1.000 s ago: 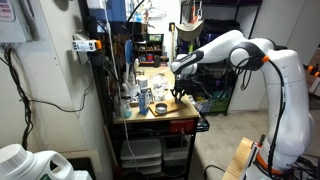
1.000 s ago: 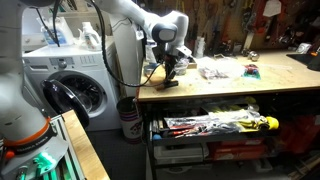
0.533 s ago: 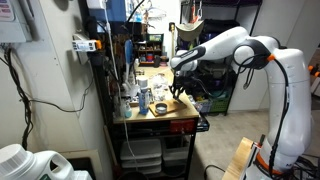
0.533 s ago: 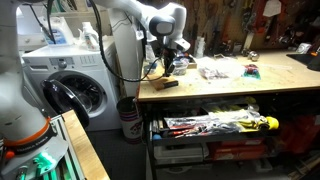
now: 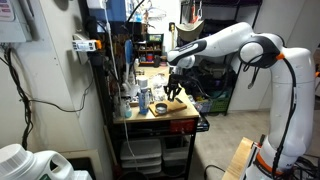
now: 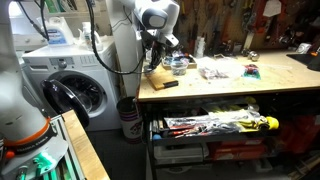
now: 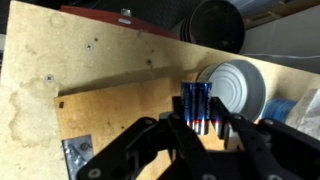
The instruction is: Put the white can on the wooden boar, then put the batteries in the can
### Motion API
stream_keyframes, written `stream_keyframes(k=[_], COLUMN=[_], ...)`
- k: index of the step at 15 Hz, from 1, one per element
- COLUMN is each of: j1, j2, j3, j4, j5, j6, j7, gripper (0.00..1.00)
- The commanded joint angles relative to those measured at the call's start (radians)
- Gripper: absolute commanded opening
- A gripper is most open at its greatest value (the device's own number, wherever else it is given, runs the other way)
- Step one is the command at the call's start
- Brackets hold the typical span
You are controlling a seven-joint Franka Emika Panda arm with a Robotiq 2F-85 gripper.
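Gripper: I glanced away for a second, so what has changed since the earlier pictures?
The black Robotiq gripper has risen from the wooden bench top and moved a little sideways, shut on the dark batteries. The round white can and the clutter on the bench look unmoved.

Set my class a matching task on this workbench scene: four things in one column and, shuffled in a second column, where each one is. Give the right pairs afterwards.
Things
1. batteries
2. white can
3. washing machine
4. yellow tool

Places
A. below the top of the workbench
B. gripped in the hand
C. on the floor beside the workbench
D. standing on the workbench, right beside the batteries

Pairs: 1-B, 2-D, 3-C, 4-A
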Motion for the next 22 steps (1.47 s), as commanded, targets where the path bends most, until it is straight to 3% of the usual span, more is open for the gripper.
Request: stream_keyframes(k=[1, 6, 15, 18, 20, 22], j1=[0.008, 0.019, 0.013, 0.012, 0.009, 0.004], j2=[-0.015, 0.007, 0.054, 0.063, 0.063, 0.055], j3=[0.020, 0.051, 0.072, 0.077, 0.079, 0.082], j4=[-0.031, -0.039, -0.036, -0.035, -0.035, -0.036], j5=[0.072, 0.144, 0.131, 0.131, 0.133, 0.145], j6=[-0.012, 0.048, 0.137, 0.158, 0.166, 0.164], j7=[-0.022, -0.104, -0.316, -0.352, -0.367, -0.379], gripper=[0.08, 0.08, 0.08, 0.13, 0.47, 0.61])
